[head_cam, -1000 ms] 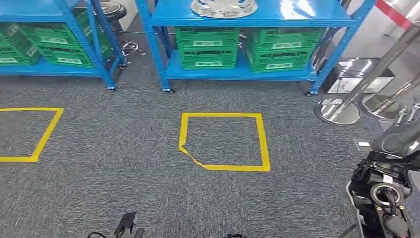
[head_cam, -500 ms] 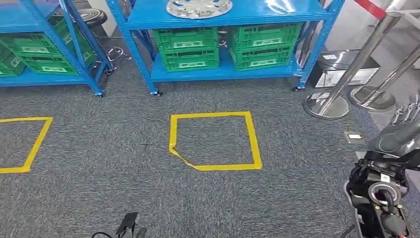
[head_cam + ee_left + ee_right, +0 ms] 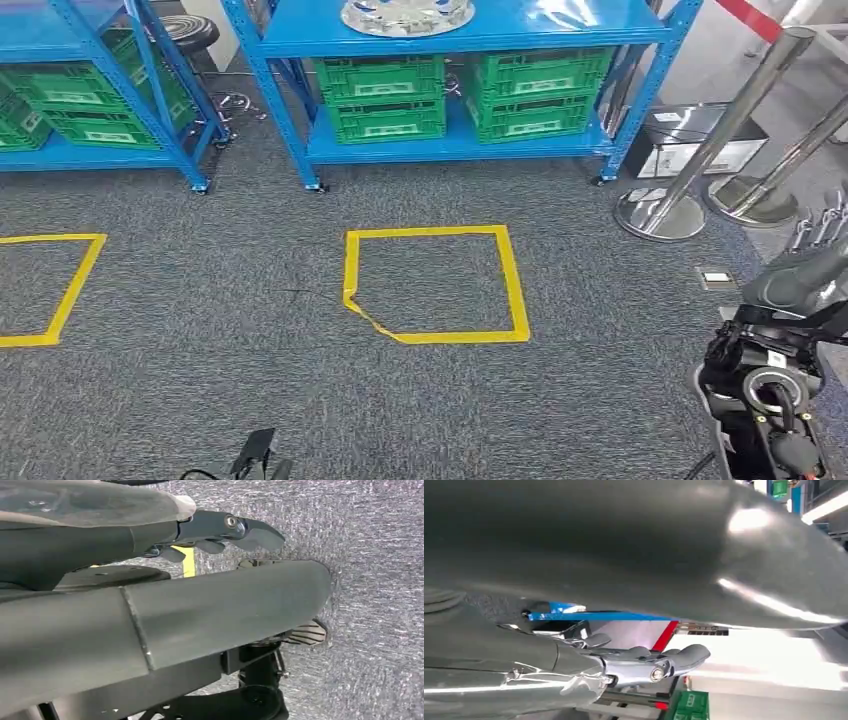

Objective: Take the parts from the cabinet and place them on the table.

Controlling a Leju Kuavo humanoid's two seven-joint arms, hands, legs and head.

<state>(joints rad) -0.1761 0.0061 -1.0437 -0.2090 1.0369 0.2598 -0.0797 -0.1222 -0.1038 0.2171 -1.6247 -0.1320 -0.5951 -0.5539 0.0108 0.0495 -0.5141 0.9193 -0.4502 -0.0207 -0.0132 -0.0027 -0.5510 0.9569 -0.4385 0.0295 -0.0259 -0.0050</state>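
A round silver part point(image 3: 408, 14) is seen lying flat on the top shelf of the blue cabinet point(image 3: 300, 120), so no long axis can be told, while the left hand point(image 3: 220, 530) and right hand point(image 3: 644, 665) are extended with fingers apart, nothing held.
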